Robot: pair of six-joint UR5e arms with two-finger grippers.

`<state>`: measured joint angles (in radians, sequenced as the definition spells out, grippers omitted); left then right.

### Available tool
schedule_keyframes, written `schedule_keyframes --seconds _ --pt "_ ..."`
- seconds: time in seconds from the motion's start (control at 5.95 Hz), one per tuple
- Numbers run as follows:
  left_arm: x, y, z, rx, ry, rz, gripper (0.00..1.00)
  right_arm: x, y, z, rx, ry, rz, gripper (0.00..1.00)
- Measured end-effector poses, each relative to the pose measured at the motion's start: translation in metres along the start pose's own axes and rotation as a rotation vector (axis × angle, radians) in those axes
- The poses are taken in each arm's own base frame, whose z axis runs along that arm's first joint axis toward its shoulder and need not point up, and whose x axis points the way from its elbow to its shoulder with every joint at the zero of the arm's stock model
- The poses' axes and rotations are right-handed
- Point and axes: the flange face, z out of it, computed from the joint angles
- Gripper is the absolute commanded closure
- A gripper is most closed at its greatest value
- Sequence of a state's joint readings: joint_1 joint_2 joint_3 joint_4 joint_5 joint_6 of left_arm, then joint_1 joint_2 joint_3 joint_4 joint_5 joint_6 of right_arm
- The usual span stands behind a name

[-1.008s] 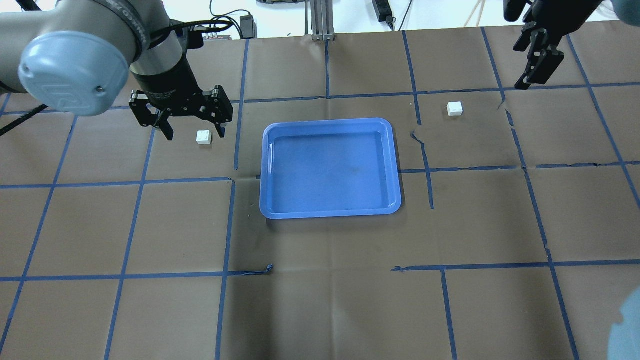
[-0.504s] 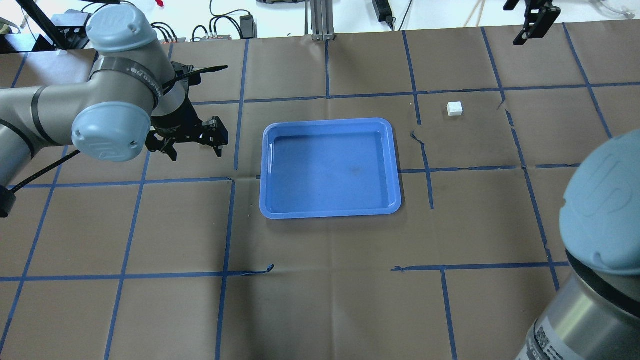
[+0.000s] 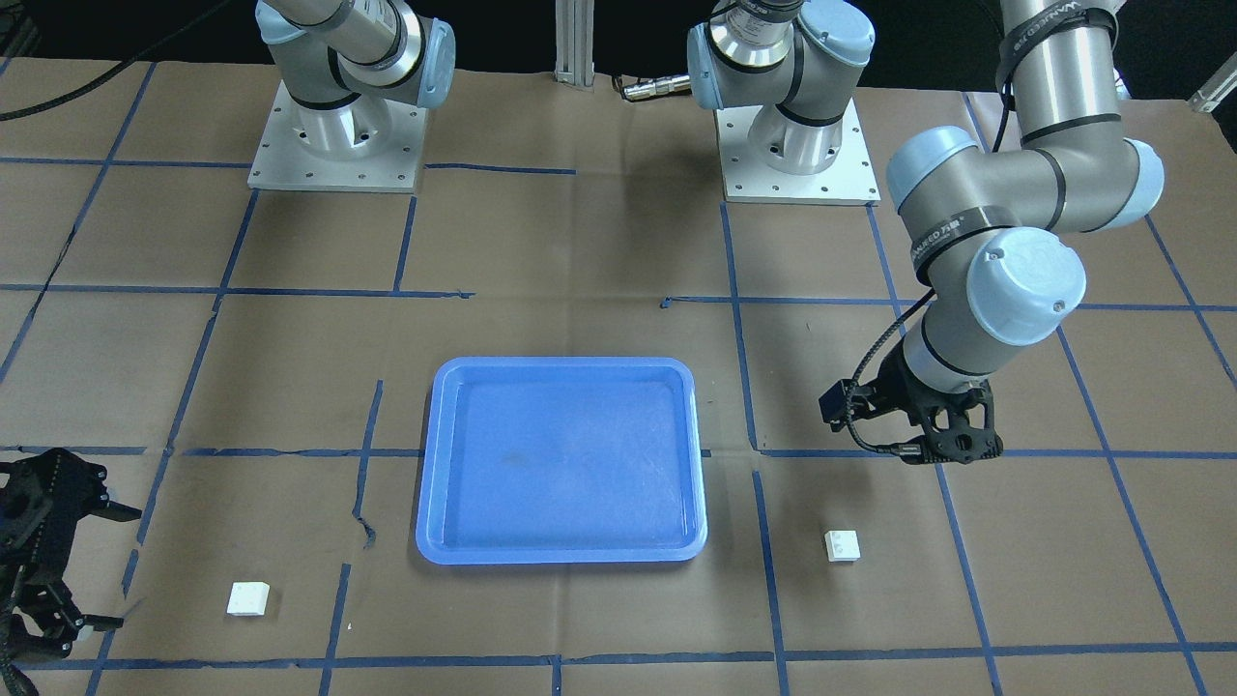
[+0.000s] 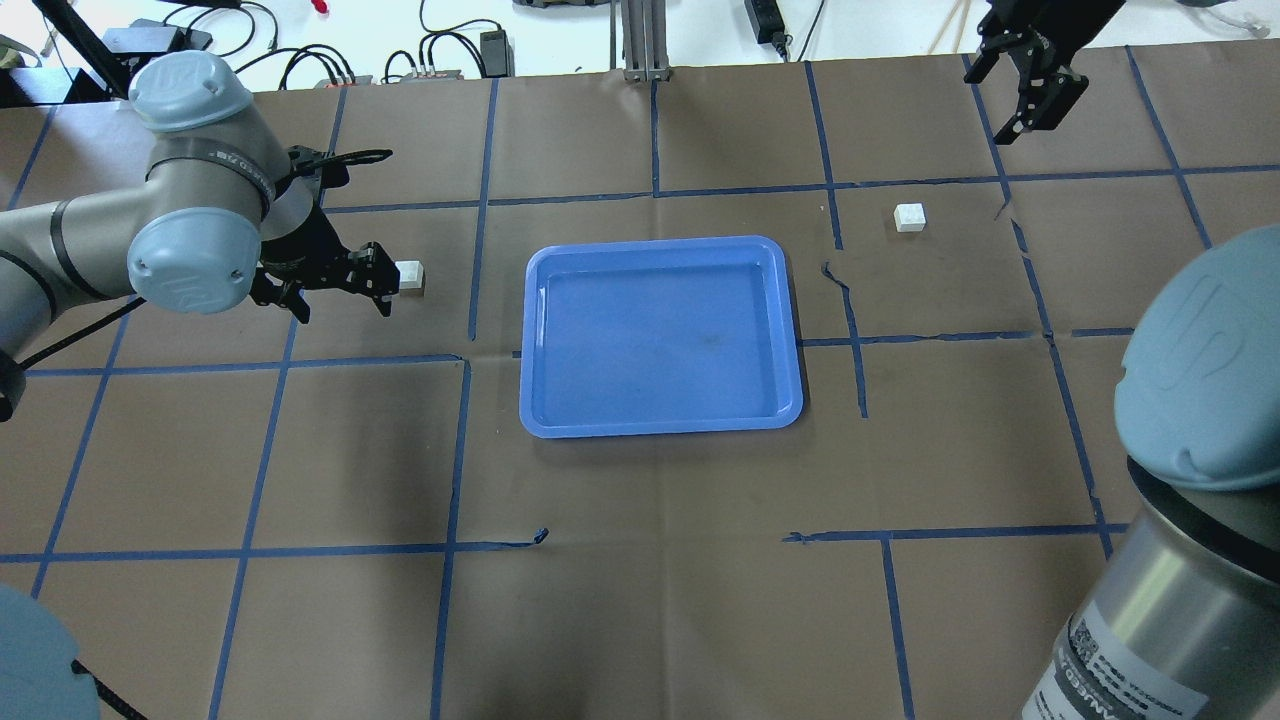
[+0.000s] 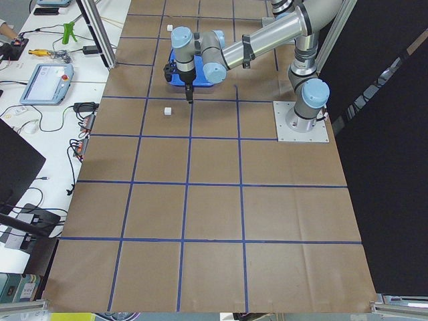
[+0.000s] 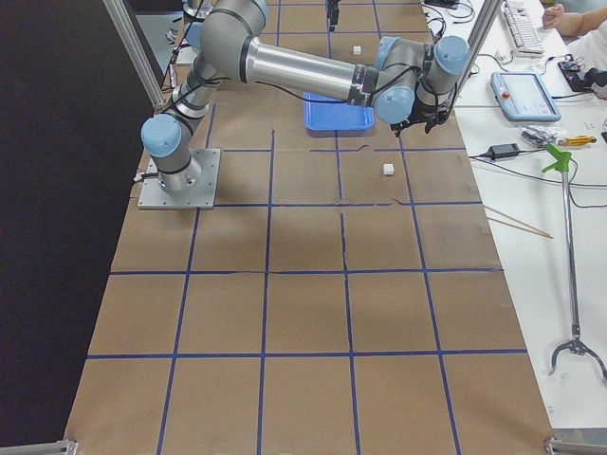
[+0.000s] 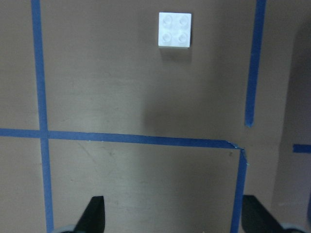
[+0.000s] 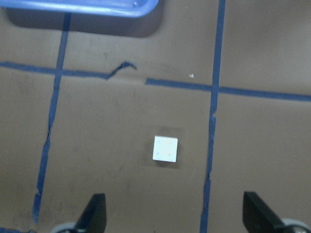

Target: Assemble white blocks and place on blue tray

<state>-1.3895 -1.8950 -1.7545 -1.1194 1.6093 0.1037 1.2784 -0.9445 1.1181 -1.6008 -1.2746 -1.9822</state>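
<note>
One white block (image 4: 409,277) lies on the table left of the blue tray (image 4: 660,428); it also shows in the front view (image 3: 842,545) and at the top of the left wrist view (image 7: 175,30). My left gripper (image 4: 343,308) hangs open and empty above the table just left of that block, fingers wide (image 7: 95,211). The other white block (image 4: 909,217) lies right of the tray and shows in the right wrist view (image 8: 165,148). My right gripper (image 4: 1025,85) is open and empty, high above the table beyond that block. The tray (image 3: 560,556) is empty.
Brown paper with a grid of blue tape covers the table. My right arm's elbow (image 4: 1200,400) fills the overhead view's lower right corner. Cables and gear lie beyond the far edge (image 4: 450,50). An operator's bench shows in the side views (image 5: 47,80).
My left gripper has moved left and toward the robot, from over the left white block to beside it, uncovering it. My right gripper shifted left near the far edge, its elbow swinging into view.
</note>
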Motion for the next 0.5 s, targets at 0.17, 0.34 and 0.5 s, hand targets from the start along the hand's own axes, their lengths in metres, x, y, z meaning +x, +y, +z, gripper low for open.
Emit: schedule_keyframes --seconds 0.17,0.34,0.5 --pt "-0.007 -0.031 0.003 0.036 -0.001 -0.002 0.01 -0.009 0.026 0.032 0.13 -0.001 0.049 0.0" --pt "-0.01 -0.06 0.012 0.07 0.0 0.002 0.01 -0.013 0.044 0.065 0.221 0.01 0.074 0.0" --pt "-0.007 -0.076 0.025 0.086 0.011 0.015 0.01 -0.012 0.057 0.093 0.27 0.021 0.069 0.0"
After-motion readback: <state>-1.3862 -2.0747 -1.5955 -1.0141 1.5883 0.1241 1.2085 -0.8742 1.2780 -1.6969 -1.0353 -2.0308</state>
